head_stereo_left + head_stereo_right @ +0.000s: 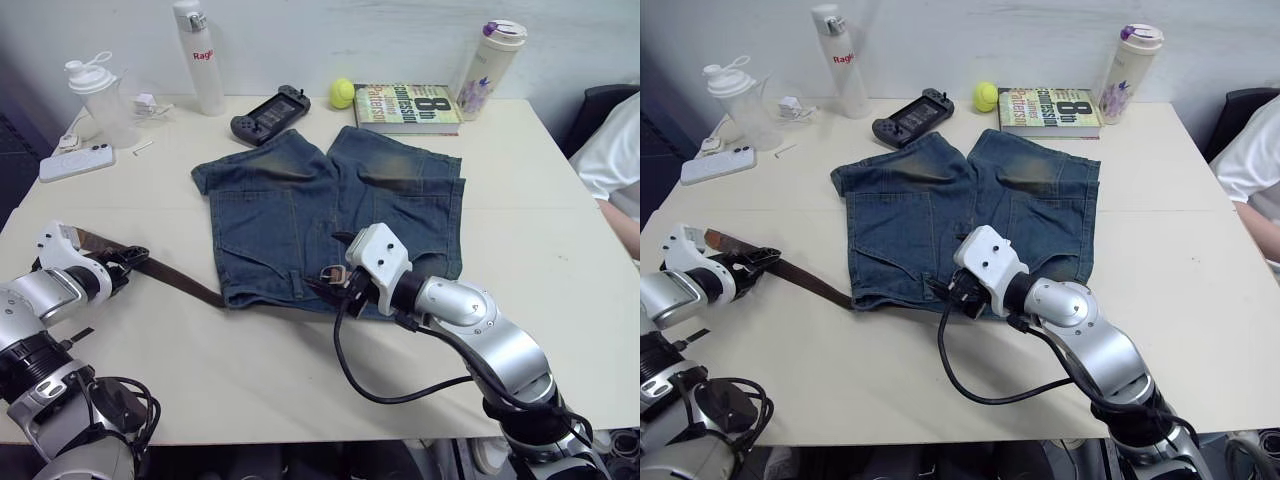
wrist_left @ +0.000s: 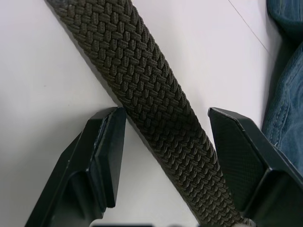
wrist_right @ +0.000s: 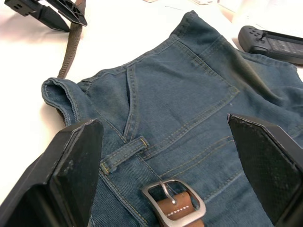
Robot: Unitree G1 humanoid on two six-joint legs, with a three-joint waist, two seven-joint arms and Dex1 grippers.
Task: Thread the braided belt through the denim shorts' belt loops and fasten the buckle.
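Observation:
The denim shorts (image 1: 330, 200) lie flat mid-table, waistband toward me. The braided belt (image 1: 175, 280) runs from the table's left side into the waistband's left end. Its silver buckle (image 3: 174, 208) on a tan leather end rests on the waistband, just beside a belt loop (image 3: 124, 152). My right gripper (image 3: 163, 123) is open, its fingers (image 3: 75, 165) wide apart on either side of the buckle. Left of the shorts, my left gripper (image 2: 165, 113) is open and straddles the belt (image 2: 156, 109) without clamping it.
Along the far edge stand a white bottle (image 1: 200, 55), a shaker cup (image 1: 100, 95), a phone (image 1: 77, 162), a game controller (image 1: 270, 112), a yellow ball (image 1: 342, 92), a book (image 1: 408, 107) and a tumbler (image 1: 490, 68). A person (image 1: 615, 160) sits at the right.

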